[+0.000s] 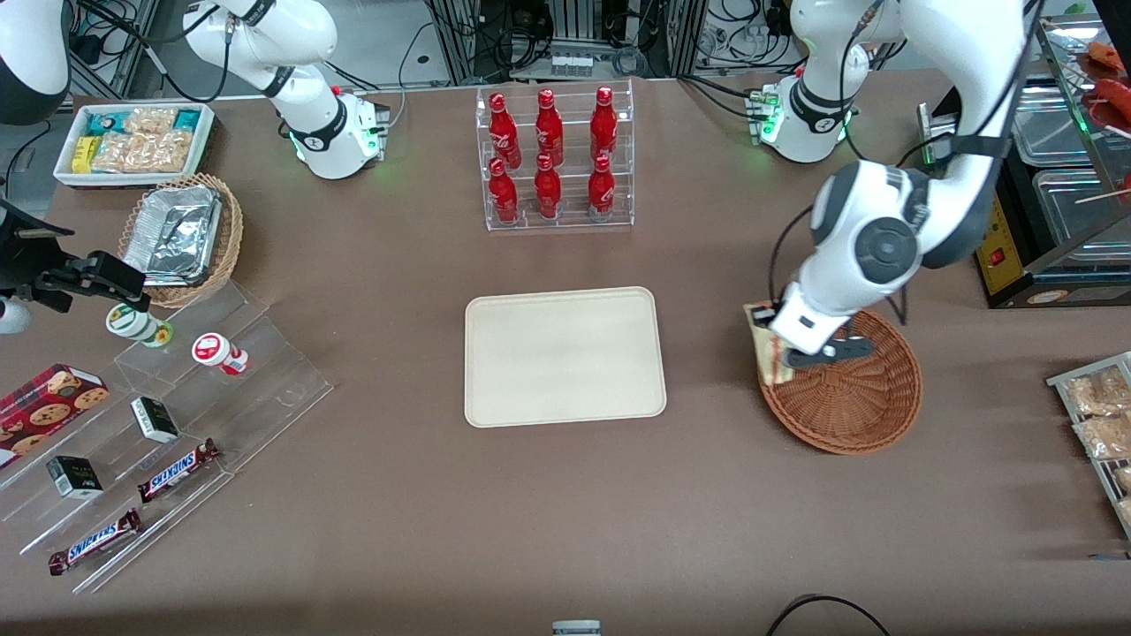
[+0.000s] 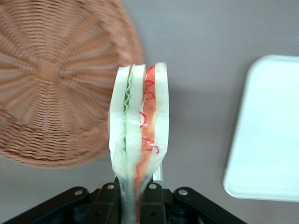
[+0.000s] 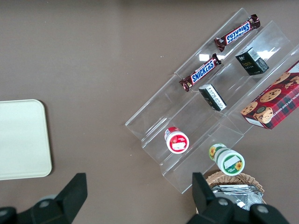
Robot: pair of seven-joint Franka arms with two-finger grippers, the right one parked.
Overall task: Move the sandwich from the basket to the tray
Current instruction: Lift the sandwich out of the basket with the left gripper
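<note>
My left gripper (image 1: pixel 785 352) hangs over the rim of the reddish-brown wicker basket (image 1: pixel 853 397) on the side facing the tray. It is shut on the sandwich (image 1: pixel 765 346), a wrapped wedge with pale bread and red and green layers. In the left wrist view the sandwich (image 2: pixel 140 121) stands out from between the black fingers (image 2: pixel 106 201) of the gripper (image 2: pixel 133 198), held by its narrow end. The basket (image 2: pixel 46 79) shows nothing inside it. The cream tray (image 1: pixel 565 358) lies flat at the table's middle with nothing on it, and its rounded corner (image 2: pixel 264 135) shows beside the sandwich.
A clear rack of red bottles (image 1: pixel 554 159) stands farther from the front camera than the tray. Toward the parked arm's end are a tan basket of foil containers (image 1: pixel 181 234), a white snack bin (image 1: pixel 132 141) and a clear stepped stand (image 1: pixel 168 424). Packets (image 1: pixel 1096 415) lie at the working arm's end.
</note>
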